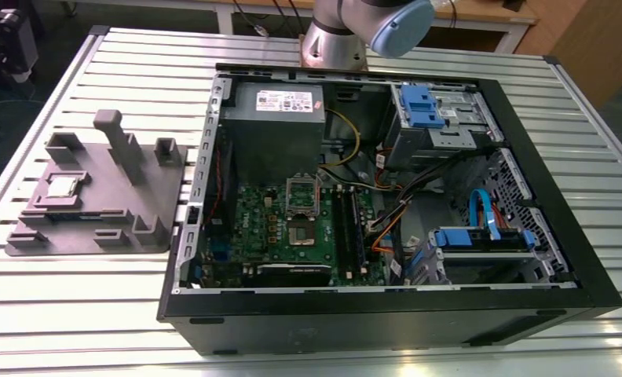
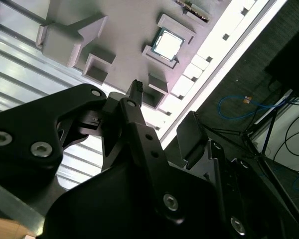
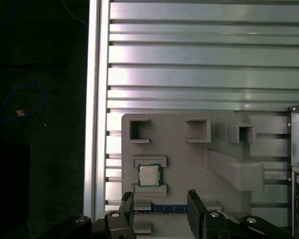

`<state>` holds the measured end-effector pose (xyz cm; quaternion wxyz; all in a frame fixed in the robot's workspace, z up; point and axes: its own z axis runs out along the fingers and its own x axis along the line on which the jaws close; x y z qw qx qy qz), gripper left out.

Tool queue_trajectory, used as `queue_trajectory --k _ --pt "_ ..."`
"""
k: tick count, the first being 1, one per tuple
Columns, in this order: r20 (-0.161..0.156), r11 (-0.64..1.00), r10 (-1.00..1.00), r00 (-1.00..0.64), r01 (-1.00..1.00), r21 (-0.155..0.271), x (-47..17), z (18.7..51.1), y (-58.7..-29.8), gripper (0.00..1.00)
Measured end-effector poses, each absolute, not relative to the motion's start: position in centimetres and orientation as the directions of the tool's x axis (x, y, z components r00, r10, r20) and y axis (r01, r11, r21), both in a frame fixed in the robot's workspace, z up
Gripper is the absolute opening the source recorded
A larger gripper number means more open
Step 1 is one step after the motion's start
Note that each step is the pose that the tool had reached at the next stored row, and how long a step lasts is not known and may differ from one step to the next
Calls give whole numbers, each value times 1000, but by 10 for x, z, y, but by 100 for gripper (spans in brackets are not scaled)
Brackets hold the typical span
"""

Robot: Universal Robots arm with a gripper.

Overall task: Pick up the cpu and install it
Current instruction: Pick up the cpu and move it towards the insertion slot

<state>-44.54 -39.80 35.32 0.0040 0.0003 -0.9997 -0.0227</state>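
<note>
**Status: cpu in its fixture pocket, gripper open above it**

The work surface is a ribbed, silver aluminium table (image 1: 133, 78); dark floor and loose cables lie beyond its edge. In the exterior view, a black open-sided computer case (image 1: 395, 314) lies on the table towards that view's right. A grey moulded plastic fixture block (image 1: 133, 196) sits just beside it on that view's left. The silver arm column with its pale blue joint cap (image 1: 338, 39) stands at the far side of the case.

The cpu (image 1: 62, 186) (image 3: 149, 175) (image 2: 168, 45), a small flat square chip with a silvery-grey metal top and thin dark green rim, lies flat in a raised square pocket of the fixture. It is well apart from the case. I see nothing touching it.

Inside the case I note the green motherboard (image 1: 264, 220) and, near its middle, the rectangular silver metal socket frame (image 1: 302, 192). I cannot tell from here how the frame stands.

The black two-fingered gripper (image 3: 160, 194) hangs over the fixture with its fingers partly open and nothing held between them. In the first wrist view the cpu lies just beyond the fingertips, in line with the gap. A long narrow stick (image 3: 162, 207) lies in a fixture slot just beside the cpu pocket, between the two fingers as seen from that camera.
</note>
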Motion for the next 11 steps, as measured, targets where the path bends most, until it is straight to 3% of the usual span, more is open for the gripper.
queue_trajectory --k 11 --pt "8 999 -1 -1000 -1 46 -445 349 -398 55"
